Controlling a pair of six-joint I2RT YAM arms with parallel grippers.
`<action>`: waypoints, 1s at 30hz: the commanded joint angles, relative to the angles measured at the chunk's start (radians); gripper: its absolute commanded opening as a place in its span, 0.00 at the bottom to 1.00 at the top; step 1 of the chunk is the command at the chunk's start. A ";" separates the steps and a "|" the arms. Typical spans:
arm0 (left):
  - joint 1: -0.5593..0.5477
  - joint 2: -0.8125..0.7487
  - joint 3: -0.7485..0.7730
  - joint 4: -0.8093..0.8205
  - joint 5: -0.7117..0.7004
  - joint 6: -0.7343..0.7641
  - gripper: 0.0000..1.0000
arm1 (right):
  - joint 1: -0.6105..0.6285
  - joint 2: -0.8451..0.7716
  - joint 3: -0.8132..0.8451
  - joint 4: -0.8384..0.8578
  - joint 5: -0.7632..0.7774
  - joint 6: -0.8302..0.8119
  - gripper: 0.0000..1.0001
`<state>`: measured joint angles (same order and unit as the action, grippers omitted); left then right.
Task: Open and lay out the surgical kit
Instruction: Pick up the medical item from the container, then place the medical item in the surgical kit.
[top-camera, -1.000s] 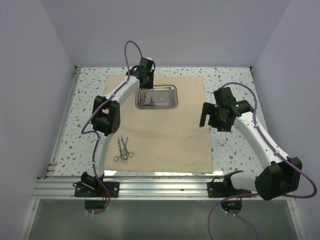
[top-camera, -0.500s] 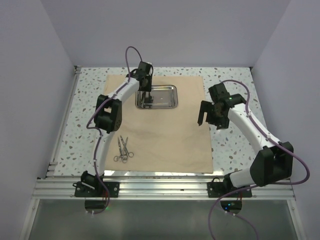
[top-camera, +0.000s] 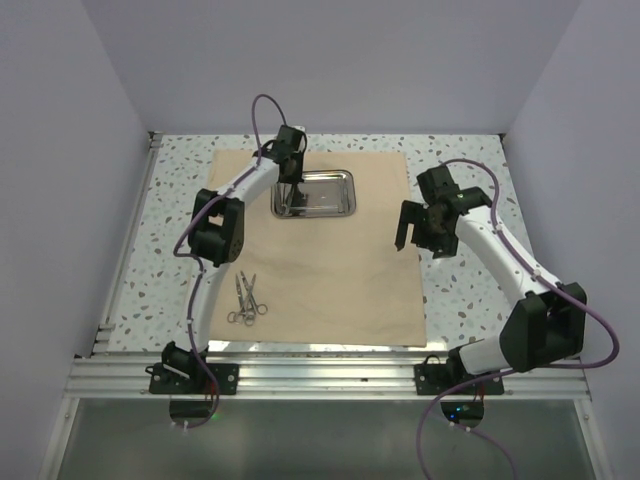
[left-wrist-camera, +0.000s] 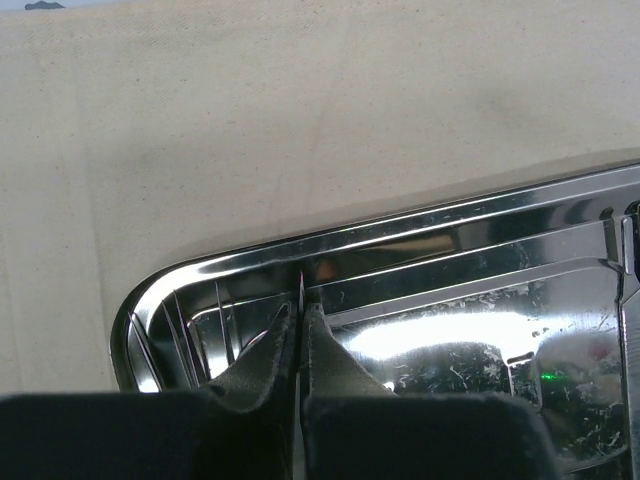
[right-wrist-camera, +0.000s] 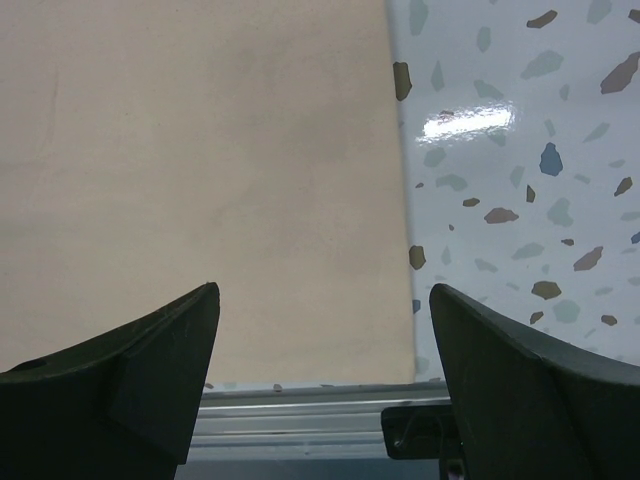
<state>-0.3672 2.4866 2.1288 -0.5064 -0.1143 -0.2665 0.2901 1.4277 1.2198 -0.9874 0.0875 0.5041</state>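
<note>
The tan cloth wrap (top-camera: 330, 270) lies flat, with the shiny steel tray (top-camera: 340, 206) at its far middle and the forceps (top-camera: 245, 300) near its left front. The left gripper (left-wrist-camera: 300, 312) is closed inside the tray, perhaps nipping something thin. The right gripper (right-wrist-camera: 322, 295) gapes empty over the cloth's right edge.

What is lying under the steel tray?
The steel tray rests on the tan cloth, which shows on every side of it. The tray itself hides whatever else may lie beneath it.

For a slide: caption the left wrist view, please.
Left gripper, jaws shut, at the steel tray's corner; tan cloth beyond.
</note>
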 joint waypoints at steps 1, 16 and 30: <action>0.005 -0.072 0.011 -0.029 0.004 -0.003 0.00 | 0.004 -0.049 0.017 -0.007 0.008 0.002 0.90; -0.102 -0.527 -0.364 -0.047 -0.070 -0.190 0.00 | 0.003 -0.134 -0.072 0.073 -0.072 0.008 0.90; -0.389 -0.830 -1.075 0.097 -0.137 -0.522 0.00 | 0.004 -0.226 -0.172 0.092 -0.138 -0.019 0.90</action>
<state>-0.7509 1.6859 1.0630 -0.4847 -0.1951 -0.6922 0.2901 1.2411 1.0508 -0.9089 -0.0219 0.5045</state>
